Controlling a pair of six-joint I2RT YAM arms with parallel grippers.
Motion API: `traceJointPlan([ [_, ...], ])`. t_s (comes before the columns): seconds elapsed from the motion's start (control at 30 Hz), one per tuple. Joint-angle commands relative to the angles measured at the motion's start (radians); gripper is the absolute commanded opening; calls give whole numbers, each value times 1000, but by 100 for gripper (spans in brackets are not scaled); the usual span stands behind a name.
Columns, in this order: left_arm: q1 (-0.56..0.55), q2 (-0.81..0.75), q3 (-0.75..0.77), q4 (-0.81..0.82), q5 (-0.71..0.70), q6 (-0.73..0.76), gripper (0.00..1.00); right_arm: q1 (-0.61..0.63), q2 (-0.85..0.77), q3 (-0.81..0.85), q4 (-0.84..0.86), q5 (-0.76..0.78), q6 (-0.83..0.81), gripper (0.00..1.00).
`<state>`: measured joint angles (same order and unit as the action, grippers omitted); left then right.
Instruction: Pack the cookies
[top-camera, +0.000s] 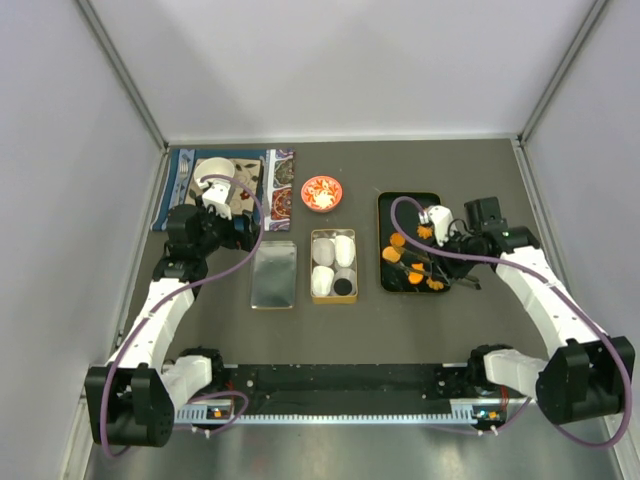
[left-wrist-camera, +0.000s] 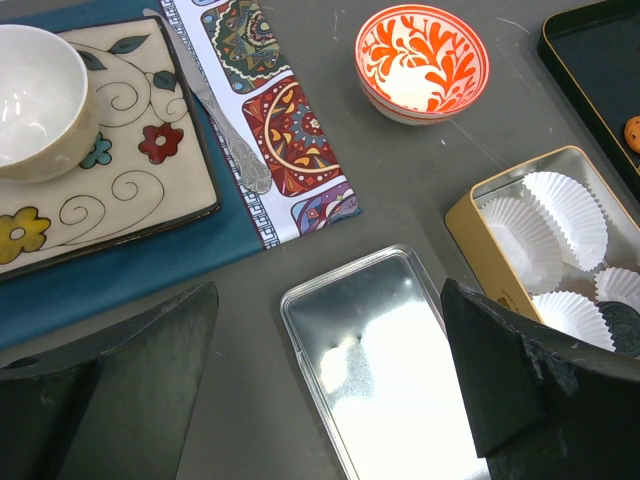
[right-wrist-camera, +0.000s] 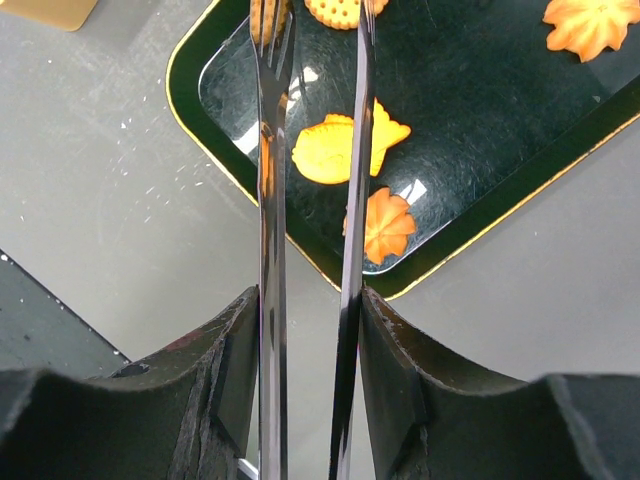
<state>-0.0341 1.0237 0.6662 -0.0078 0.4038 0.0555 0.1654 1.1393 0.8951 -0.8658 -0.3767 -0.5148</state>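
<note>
Flagging weak points in the tongs pick

**Left:** left gripper (left-wrist-camera: 330, 320) hangs released, jaws wide, by the silver lid (left-wrist-camera: 380, 360). The lid lies just left of the gold tin (left-wrist-camera: 475, 250). Risk: any drop or swing right clips the lid or the tin and shifts the paper cups (left-wrist-camera: 565, 205). They look light and would tip easily.

**Middle:** the tin holds white cups. One black cookie (top-camera: 343, 287) sits in a near cup; the cups I can see into look empty. The red-and-white bowl (left-wrist-camera: 422, 60) stands on the far side of the tin, likely out of the path.

**Right:** the orange cookies (right-wrist-camera: 345, 148) lie flat on the black tray (right-wrist-camera: 470, 110), right of the tin. Right gripper (right-wrist-camera: 310, 300) is clenched on the tongs (right-wrist-camera: 272, 200), blades pinched partway, tips over the tray among the cookies. Can't tell if a cookie sits between the tips, since the view cuts them off.

**Risks here:**
- Flat pieces on a glossy tray: the tips skate and the cookie slides instead of lifting.
- Too much squeeze: a thin cookie cracks or pops out sideways.
- The tongs twist between the fingers, the tips misalign and the grip is lost.
- Carrying left over the tray rim: a weak pinch drops the cookie on the table.
- The cups are small targets, so a blade can snag the pleats and drag a cup out on release.
</note>
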Motion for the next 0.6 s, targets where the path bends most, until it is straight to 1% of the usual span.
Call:
traceJointPlan([
  [0.0,-3,1,13,32,7,10,99,-23,8,-5,45,-37,-19,42],
  [0.3,-3,10,12,34,7,10,99,-72,4,-4,51,-59,-33,42],
  [0.57,-3,12,10,34,6,14,99,-75,25,-13,51,-71,-45,42],
])
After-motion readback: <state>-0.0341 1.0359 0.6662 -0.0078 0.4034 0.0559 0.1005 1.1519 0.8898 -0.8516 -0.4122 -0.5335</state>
